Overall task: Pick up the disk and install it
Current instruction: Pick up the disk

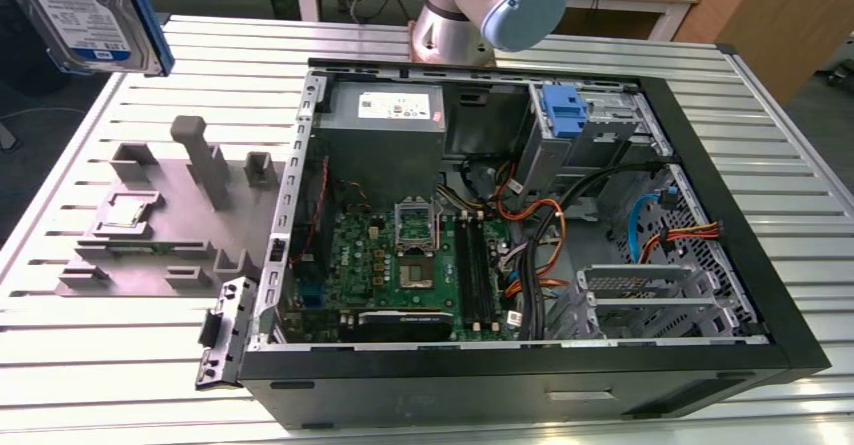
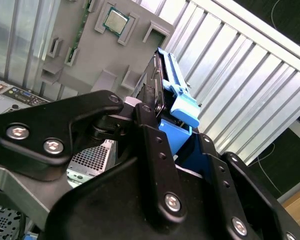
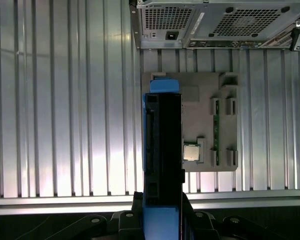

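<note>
A robot arm's gripper point(image 3: 162, 212) is clamping the disk point(image 3: 162, 150) edge-on between its black fingers in the first wrist view. In the second wrist view, the drive's blue carrier rail point(image 2: 182, 97) is sticking out past the fingers. In the exterior view the disk point(image 1: 94, 15) is hanging in the air at the upper corner on the exterior view's left, label facing the camera, well above the slatted metal table point(image 1: 134, 345). A grey holding fixture point(image 1: 160, 225) is lying on the table, carrying a processor chip point(image 3: 191, 152). Beside the fixture, toward the exterior view's right, an open computer case point(image 1: 534, 385) is lying on its side, showing a motherboard point(image 1: 400, 265), a grey power supply point(image 1: 387, 110) and an upright blue bracket point(image 1: 567, 115)
</note>
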Robot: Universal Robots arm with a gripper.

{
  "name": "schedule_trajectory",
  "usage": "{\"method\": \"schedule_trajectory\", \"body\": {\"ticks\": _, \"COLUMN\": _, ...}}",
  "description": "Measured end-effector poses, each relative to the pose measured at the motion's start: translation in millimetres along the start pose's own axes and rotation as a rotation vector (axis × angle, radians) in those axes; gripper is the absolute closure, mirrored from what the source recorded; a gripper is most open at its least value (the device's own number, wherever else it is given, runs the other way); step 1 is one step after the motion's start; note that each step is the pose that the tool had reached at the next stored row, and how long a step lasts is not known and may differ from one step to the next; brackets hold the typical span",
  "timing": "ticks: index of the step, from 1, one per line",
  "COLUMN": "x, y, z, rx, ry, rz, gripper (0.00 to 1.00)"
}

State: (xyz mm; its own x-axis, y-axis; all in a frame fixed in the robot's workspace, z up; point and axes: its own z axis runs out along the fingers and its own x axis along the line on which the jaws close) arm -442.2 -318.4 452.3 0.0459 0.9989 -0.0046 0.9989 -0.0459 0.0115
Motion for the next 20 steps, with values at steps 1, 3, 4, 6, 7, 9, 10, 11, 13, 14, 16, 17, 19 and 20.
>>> {"method": "schedule_trajectory", "body": {"ticks": 1, "x": 0.0, "y": 0.0, "z": -0.3, "rx": -0.0001, "ry": 0.0, "rz": 0.0, "gripper": 0.63}}
{"method": "schedule_trajectory", "body": {"ticks": 3, "x": 0.0, "y": 0.0, "z": -0.8, "rx": -0.0001, "ry": 0.0, "rz": 0.0, "gripper": 0.63}}
{"method": "schedule_trajectory", "body": {"ticks": 4, "x": 0.0, "y": 0.0, "z": -1.1, "rx": -0.0001, "ry": 0.0, "rz": 0.0, "gripper": 0.63}}
{"method": "schedule_trajectory", "body": {"ticks": 6, "x": 0.0, "y": 0.0, "z": -1.8, "rx": 0.0, "ry": 0.0, "rz": 0.0, "gripper": 0.63}}
{"method": "schedule_trajectory", "body": {"ticks": 7, "x": 0.0, "y": 0.0, "z": -2.0, "rx": -0.0001, "ry": 0.0001, "rz": 0.0, "gripper": 0.63}}
{"method": "schedule_trajectory", "body": {"ticks": 9, "x": 0.0, "y": 0.0, "z": -2.6, "rx": 0.0, "ry": 0.0, "rz": 0.0, "gripper": 0.63}}
{"method": "schedule_trajectory", "body": {"ticks": 10, "x": 0.0, "y": 0.0, "z": -2.9, "rx": 0.0, "ry": 0.0, "rz": 0.0, "gripper": 0.63}}
{"method": "schedule_trajectory", "body": {"ticks": 11, "x": 0.0, "y": 0.0, "z": -3.2, "rx": 0.0, "ry": 0.0, "rz": 0.0, "gripper": 0.63}}
{"method": "schedule_trajectory", "body": {"ticks": 13, "x": 0.0, "y": 0.0, "z": -3.8, "rx": -0.0001, "ry": 0.0, "rz": 0.0, "gripper": 0.63}}
{"method": "schedule_trajectory", "body": {"ticks": 14, "x": 0.0, "y": 0.0, "z": -4.1, "rx": 0.0, "ry": 0.0, "rz": 0.0, "gripper": 0.63}}
{"method": "schedule_trajectory", "body": {"ticks": 16, "x": 0.0, "y": 0.1, "z": -6.7, "rx": -0.0001, "ry": 0.0, "rz": 0.0, "gripper": 0.63}}
{"method": "schedule_trajectory", "body": {"ticks": 17, "x": 0.0, "y": 0.1, "z": -7.0, "rx": 0.0, "ry": 0.0, "rz": 0.0, "gripper": 0.63}}
{"method": "schedule_trajectory", "body": {"ticks": 19, "x": 0.0, "y": 0.1, "z": -7.6, "rx": 0.0, "ry": 0.0, "rz": 0.0, "gripper": 0.63}}
{"method": "schedule_trajectory", "body": {"ticks": 20, "x": -0.1, "y": 0.1, "z": -7.9, "rx": 0.0, "ry": 0.0, "rz": 0.0, "gripper": 0.63}}
